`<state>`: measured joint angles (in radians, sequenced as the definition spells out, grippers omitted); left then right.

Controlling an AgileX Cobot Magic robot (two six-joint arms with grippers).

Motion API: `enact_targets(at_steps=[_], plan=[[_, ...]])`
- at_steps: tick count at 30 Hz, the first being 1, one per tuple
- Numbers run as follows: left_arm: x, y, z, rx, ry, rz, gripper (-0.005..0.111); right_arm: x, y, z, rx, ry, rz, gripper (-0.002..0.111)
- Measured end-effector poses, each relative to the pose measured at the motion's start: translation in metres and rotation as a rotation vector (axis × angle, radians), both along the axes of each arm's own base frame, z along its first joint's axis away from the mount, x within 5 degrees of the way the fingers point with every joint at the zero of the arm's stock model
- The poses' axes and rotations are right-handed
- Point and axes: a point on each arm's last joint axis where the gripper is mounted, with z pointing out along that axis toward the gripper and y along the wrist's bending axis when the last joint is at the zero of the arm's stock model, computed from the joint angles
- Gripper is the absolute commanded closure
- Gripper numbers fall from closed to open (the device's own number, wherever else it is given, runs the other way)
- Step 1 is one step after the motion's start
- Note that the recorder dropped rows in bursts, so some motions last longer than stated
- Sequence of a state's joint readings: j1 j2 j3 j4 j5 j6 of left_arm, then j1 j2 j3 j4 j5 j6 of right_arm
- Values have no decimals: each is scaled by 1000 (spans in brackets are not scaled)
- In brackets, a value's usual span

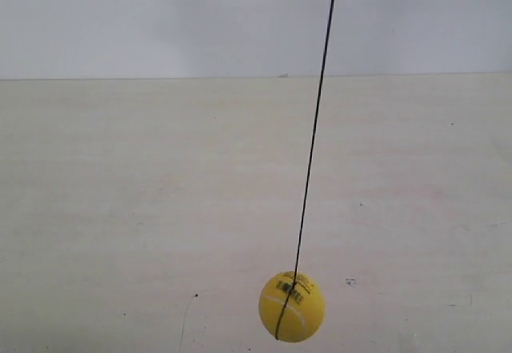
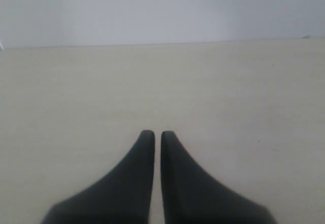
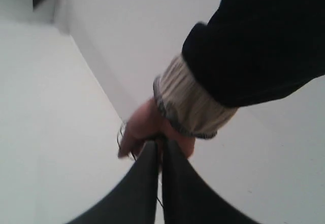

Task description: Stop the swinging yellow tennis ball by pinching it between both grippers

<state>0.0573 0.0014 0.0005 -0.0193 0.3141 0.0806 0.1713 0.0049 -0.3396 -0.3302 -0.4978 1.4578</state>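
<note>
Left gripper (image 2: 153, 134) fingers pressed nearly together, empty; right gripper (image 3: 160, 144) likewise, with a sleeved hand (image 3: 144, 125) just beyond its tips. Ball (image 1: 291, 306) on string (image 1: 314, 129) at 6 o'clock in exterior view, over table (image 1: 120, 209).

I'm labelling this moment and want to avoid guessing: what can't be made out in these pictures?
Exterior view: the string leaves the top edge; its anchor is unseen.
Exterior view: the label on the yellow tennis ball is too small to read.
Neither gripper shows there, and neither wrist view shows the ball, so their spacing is unknown.
Right wrist view: the right gripper hides part of a person's hand; what it holds is unclear.
</note>
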Motion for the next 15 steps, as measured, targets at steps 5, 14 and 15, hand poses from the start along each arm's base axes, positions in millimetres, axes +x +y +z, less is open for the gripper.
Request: enact_targets(at_steps=[5,14,15], plan=[[0,0,0,0,0,0,102,18,-5,-30,165,97,83,108],[0,0,0,0,0,0,102,48,-1,-97,170,347,68,108],[0,0,0,0,0,0,102,49,-1,-99,169,362,65,108]])
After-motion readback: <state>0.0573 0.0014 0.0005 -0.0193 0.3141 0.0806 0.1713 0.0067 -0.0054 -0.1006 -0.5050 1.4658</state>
